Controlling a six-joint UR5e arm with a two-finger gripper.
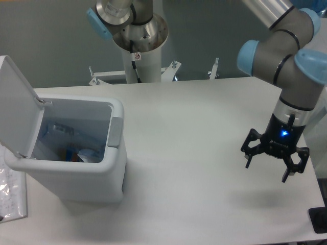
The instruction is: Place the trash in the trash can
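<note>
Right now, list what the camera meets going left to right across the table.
Flat clear sheet → trash can, lid open, with trash inside → bare table → gripper, open and holding nothing.

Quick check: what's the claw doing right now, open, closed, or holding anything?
Claw: open and empty, fingers spread, hanging above the table's right side, far from the trash can.
</note>
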